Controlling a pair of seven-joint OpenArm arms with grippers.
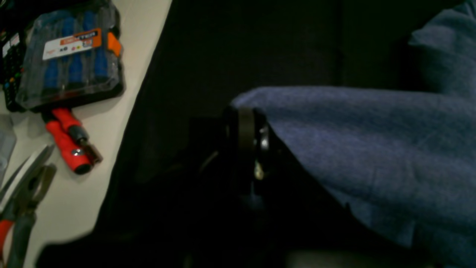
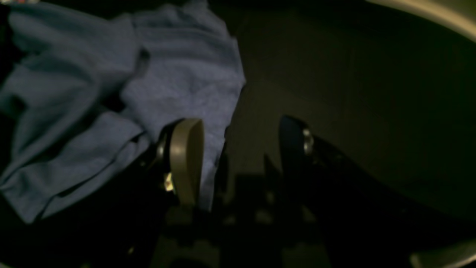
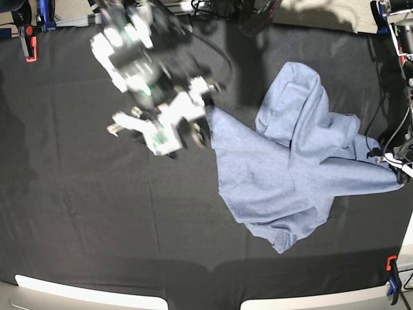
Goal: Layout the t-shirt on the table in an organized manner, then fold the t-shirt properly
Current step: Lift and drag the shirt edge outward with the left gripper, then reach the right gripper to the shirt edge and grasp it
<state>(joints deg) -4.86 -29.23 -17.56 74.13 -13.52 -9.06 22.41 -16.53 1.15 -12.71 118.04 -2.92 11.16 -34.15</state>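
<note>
The light blue-grey t-shirt (image 3: 284,174) lies crumpled on the right half of the black table (image 3: 97,213). One corner is drawn out to the right edge, where my left gripper (image 3: 395,166) is shut on it. In the left wrist view the t-shirt (image 1: 372,141) drapes away from the closed left gripper (image 1: 253,126). My right gripper (image 3: 193,132) hovers at the shirt's left corner. In the right wrist view the right gripper (image 2: 240,149) is open, its left pad (image 2: 186,160) over the t-shirt's (image 2: 178,74) edge and the other finger over bare table (image 2: 353,74).
Orange-black clamps sit at the far left corner (image 3: 29,42) and near right corner (image 3: 392,271). Beyond the table's edge, on a pale surface, lie a screwdriver set case (image 1: 70,56), a red-handled tool (image 1: 70,141) and pliers (image 1: 22,197).
</note>
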